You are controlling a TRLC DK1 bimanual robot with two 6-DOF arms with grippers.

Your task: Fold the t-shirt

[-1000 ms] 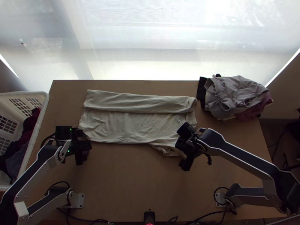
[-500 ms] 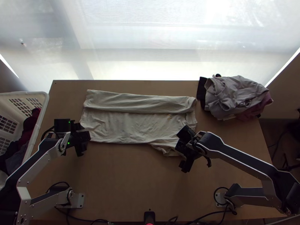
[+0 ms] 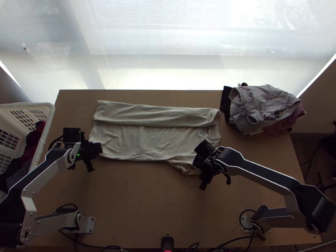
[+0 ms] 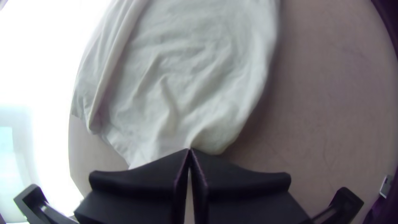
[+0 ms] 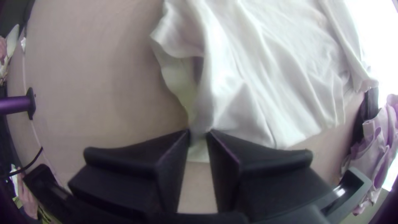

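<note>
The cream t-shirt (image 3: 145,143) lies lengthwise, its far long edge folded over in a band and a sleeve part jutting toward the near side. At its near left corner is my left gripper (image 3: 96,150). In the left wrist view, the left gripper (image 4: 190,151) is shut on the hem corner of the t-shirt (image 4: 186,83), whose edge bulges up beside the tips. My right gripper (image 3: 200,164) is at the near right part, by the sleeve. In the right wrist view, the right gripper (image 5: 199,135) has bunched fabric of the t-shirt (image 5: 265,83) pinched between its close-set fingers.
A heap of grey and mauve clothes (image 3: 266,107) with a dark piece lies at the table's far right corner. A white basket (image 3: 42,138) holding dark and red clothes stands beyond the table's left edge. Bare wood (image 3: 147,201) stretches between the arm bases.
The left gripper has moved up the picture, toward the table's far side, at the shirt's left corner. The right gripper has shifted slightly left and up the picture. The far folded band looks unchanged.
</note>
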